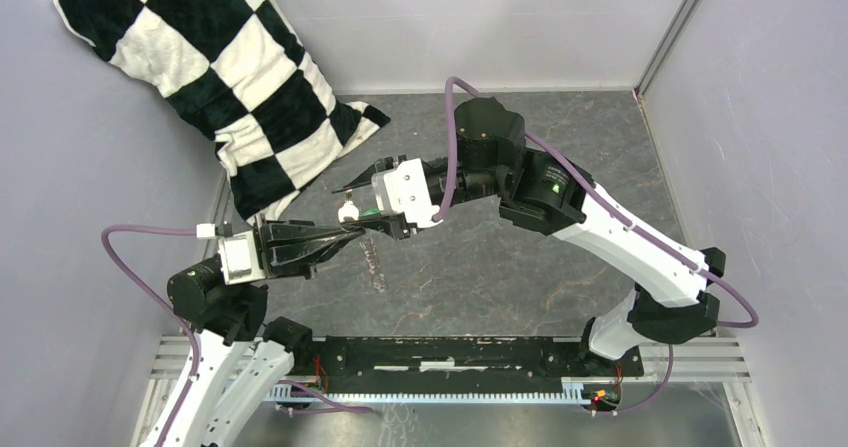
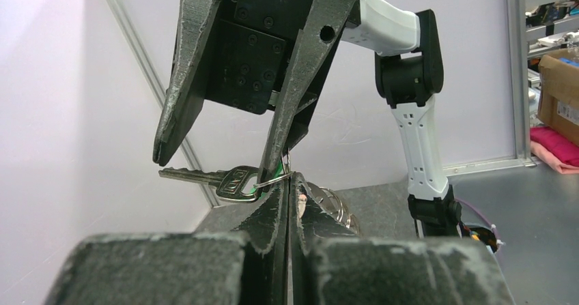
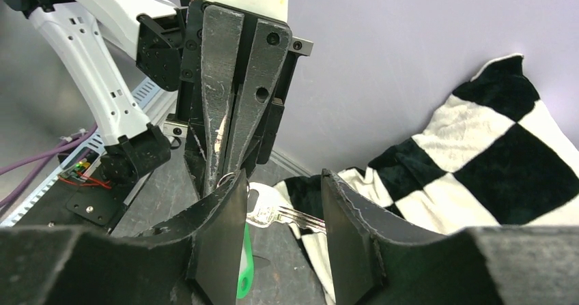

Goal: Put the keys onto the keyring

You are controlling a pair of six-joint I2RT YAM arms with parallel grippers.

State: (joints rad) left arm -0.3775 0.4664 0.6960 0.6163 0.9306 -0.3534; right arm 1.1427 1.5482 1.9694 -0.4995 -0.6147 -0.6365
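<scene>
My left gripper [image 2: 290,182] is shut, pinching the thin silvery wire of the keyring [image 2: 276,178] at its tips; more silvery coils [image 2: 334,206] show behind its right finger. A silver key [image 2: 212,179] sticks out sideways from the wire, which crosses the hole in its head. A bright green tag [image 3: 244,264] hangs under it. My right gripper [image 3: 281,179] is open and straddles the key [image 3: 276,214], whose blade spans the gap between the fingers. From above, both grippers meet tip to tip above the table, left gripper [image 1: 350,232] and right gripper [image 1: 350,205].
A black-and-white checkered pillow [image 1: 230,67] leans in the back left corner, close behind the key [image 3: 478,162]. Grey walls enclose the dark stone-patterned table [image 1: 520,267]. The arm bases and a metal rail [image 1: 450,367] run along the near edge.
</scene>
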